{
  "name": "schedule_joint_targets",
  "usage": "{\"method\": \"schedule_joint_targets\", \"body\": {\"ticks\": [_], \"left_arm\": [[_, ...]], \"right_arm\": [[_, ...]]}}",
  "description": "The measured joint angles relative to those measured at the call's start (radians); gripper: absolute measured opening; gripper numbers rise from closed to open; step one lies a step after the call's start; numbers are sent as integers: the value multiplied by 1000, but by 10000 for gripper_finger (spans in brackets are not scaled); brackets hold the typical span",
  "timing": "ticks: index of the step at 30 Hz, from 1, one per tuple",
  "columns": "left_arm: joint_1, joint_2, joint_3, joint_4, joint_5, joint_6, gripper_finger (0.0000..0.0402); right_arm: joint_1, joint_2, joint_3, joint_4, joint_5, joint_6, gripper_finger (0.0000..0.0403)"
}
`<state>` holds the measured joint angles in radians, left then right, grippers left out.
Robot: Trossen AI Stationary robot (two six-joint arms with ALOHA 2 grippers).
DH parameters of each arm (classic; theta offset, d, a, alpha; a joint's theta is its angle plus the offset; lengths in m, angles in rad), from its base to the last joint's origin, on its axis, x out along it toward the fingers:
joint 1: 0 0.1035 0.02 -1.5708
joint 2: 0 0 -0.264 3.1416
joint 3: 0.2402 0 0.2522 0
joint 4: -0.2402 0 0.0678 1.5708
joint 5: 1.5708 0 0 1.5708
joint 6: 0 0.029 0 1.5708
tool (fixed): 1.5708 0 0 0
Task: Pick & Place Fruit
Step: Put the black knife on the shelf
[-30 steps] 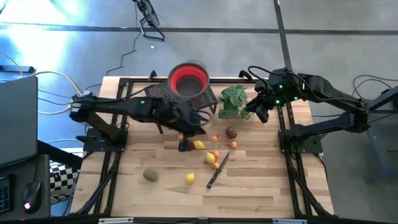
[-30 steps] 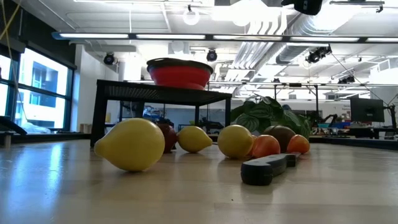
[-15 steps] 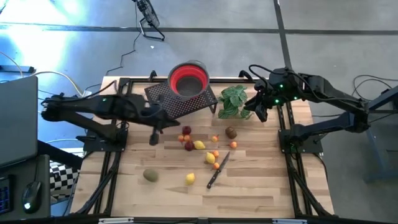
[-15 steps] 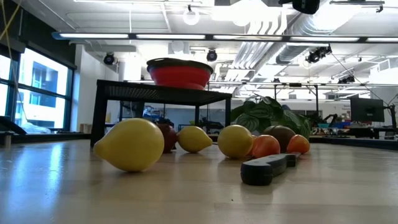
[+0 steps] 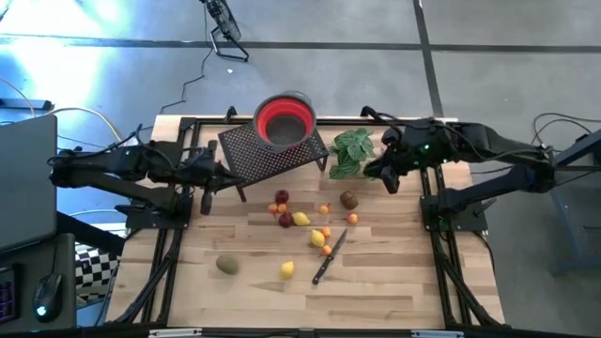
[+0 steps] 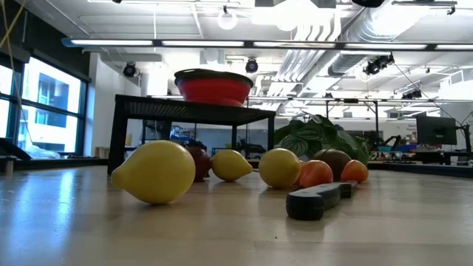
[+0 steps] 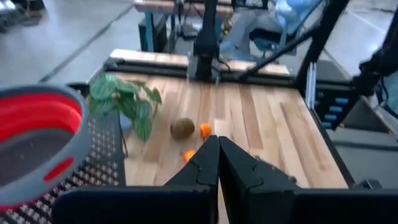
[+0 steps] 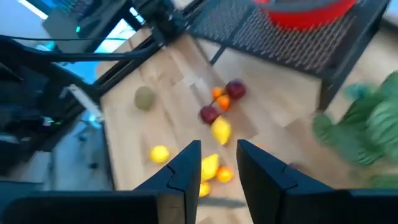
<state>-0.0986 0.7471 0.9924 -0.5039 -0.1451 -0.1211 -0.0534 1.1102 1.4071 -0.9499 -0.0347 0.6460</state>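
fruit (image 5: 300,219) lies loose on the bench (image 5: 394,282) just in front of the mesh stand (image 5: 272,150). left gripper (image 5: 208,199), fingers shut and empty, sits nearer; right gripper (image 5: 387,178), fingers part open, empty, beside plant (image 5: 352,150).

A red bowl (image 5: 285,119) sits on a black mesh stand (image 5: 272,150) at the far side of the wooden counter (image 5: 376,282) — a green leafy plant (image 5: 352,150) stands just beside the stand. A black-handled knife (image 5: 329,255) lies flat on the counter, well apart from the stand — nearer the front edge.
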Motion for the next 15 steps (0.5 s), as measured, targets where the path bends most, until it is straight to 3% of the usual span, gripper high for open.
{"method": "schedule_joint_targets", "body": {"ticks": [7, 15], "left_arm": [[0, -5, 0, 0, 0, 12, 0], [0, -5, 0, 0, 0, 15, 0]], "right_arm": [[78, 62, 0, 3, -99, 176, 95], [168, 185, 0, 4, -68, 358, 95]]}}
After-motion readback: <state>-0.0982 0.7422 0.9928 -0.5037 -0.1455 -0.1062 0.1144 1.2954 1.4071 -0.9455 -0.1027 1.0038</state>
